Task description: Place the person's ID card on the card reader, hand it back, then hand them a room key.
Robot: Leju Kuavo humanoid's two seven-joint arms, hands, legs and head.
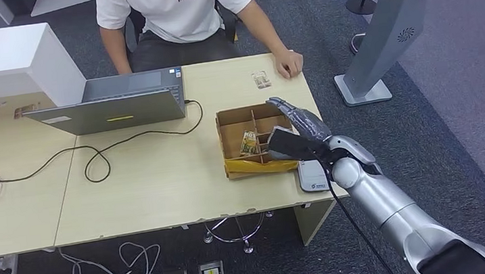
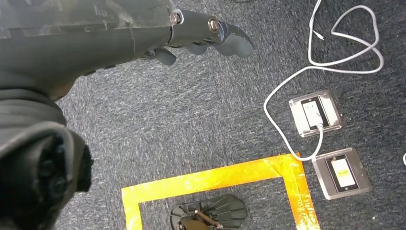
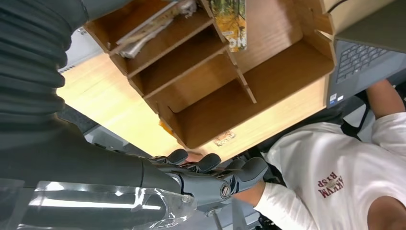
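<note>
A small ID card (image 1: 261, 79) lies on the wooden table (image 1: 156, 187) near the seated person's hand (image 1: 290, 62); it is also visible past the box (image 3: 224, 138). My right hand (image 1: 300, 127) hovers over the right side of a compartmented cardboard box (image 1: 235, 121), fingers stretched out and holding nothing (image 3: 210, 175). A colourful key card (image 1: 248, 143) stands in one compartment (image 3: 230, 19). The white card reader (image 1: 312, 174) lies on the table beside my right forearm. My left hand (image 2: 206, 33) hangs over the carpet, fingers apart and empty.
A grey laptop (image 1: 113, 101) and black cables (image 1: 39, 165) occupy the table's left. A white partition (image 1: 7, 63) stands at the back left. A grey kiosk stand (image 1: 385, 33) rises to the right. Floor sockets (image 2: 316, 115), white cable and orange tape (image 2: 215, 178) lie below.
</note>
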